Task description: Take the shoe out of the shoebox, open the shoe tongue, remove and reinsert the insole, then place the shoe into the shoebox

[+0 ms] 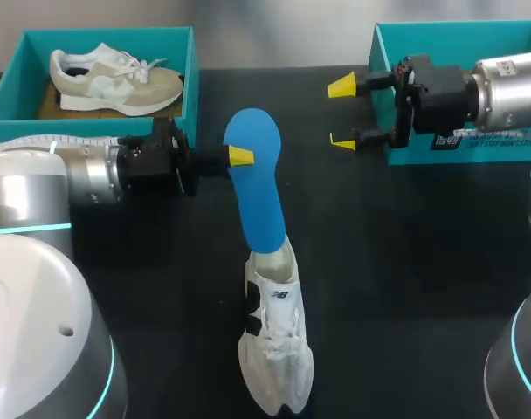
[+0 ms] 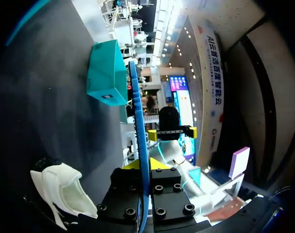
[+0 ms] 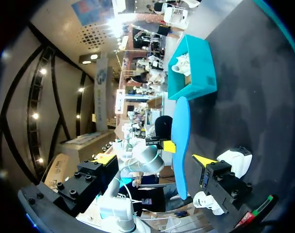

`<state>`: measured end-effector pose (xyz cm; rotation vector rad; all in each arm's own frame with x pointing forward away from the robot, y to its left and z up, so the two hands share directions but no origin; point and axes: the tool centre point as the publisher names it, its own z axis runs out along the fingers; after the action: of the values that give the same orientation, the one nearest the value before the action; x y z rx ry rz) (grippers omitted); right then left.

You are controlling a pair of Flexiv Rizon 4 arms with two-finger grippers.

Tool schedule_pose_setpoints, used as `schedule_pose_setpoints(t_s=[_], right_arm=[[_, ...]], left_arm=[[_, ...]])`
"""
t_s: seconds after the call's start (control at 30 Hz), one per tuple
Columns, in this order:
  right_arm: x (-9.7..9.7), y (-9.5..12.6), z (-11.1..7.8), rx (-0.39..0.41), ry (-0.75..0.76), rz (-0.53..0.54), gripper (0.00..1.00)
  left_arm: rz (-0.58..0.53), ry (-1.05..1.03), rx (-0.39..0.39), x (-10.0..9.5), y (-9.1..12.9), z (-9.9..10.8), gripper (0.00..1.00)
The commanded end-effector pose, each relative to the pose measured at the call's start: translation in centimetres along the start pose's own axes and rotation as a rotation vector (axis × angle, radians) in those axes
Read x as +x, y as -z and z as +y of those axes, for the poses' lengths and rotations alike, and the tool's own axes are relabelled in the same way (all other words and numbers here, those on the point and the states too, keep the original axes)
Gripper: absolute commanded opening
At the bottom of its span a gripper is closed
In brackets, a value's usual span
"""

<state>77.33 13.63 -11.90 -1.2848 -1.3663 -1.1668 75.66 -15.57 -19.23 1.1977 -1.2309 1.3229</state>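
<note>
The left end effector was clenched on the blue insole, pinching its upper part edge-on between both fingers. In the head view the insole's long axis ran from 12 to 6 o'clock. Its lower end was in the air above the heel opening of the white shoe, which stood on the table at about 6 o'clock, toe toward 6. The shoe thus lay at roughly 6 o'clock from that end effector, in line with the insole. The right end effector hung released at 1 o'clock beside the shoebox, well apart from the shoe. The left arm was plainly the nearer.
</note>
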Motion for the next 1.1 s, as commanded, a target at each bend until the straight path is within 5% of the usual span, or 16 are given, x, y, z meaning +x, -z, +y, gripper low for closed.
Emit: schedule_pose_setpoints(t_s=[0.03,0.33,0.5,0.8,1.1], right_arm=[[2.2,0.0,-1.1,0.013,-0.009,-0.177,1.00],[4.8,-0.9,-2.6,0.062,-0.029,-0.446,1.00],[7.4,-1.7,-2.0,0.139,-0.069,-0.660,1.00],[10.6,-3.1,-1.4,0.148,-0.138,-1.013,1.00],[11.3,-4.2,-1.9,0.128,-0.155,-1.247,1.00]], left_arm=[[-0.001,0.000,0.000,-0.1,0.0,0.0,0.00],[-0.001,0.000,0.000,-0.1,0.0,0.0,0.00],[-0.001,0.000,0.000,-0.1,0.0,0.0,0.00],[-0.001,0.000,0.000,-0.1,0.0,0.0,0.00],[-0.001,0.000,0.000,-0.1,0.0,0.0,0.00]])
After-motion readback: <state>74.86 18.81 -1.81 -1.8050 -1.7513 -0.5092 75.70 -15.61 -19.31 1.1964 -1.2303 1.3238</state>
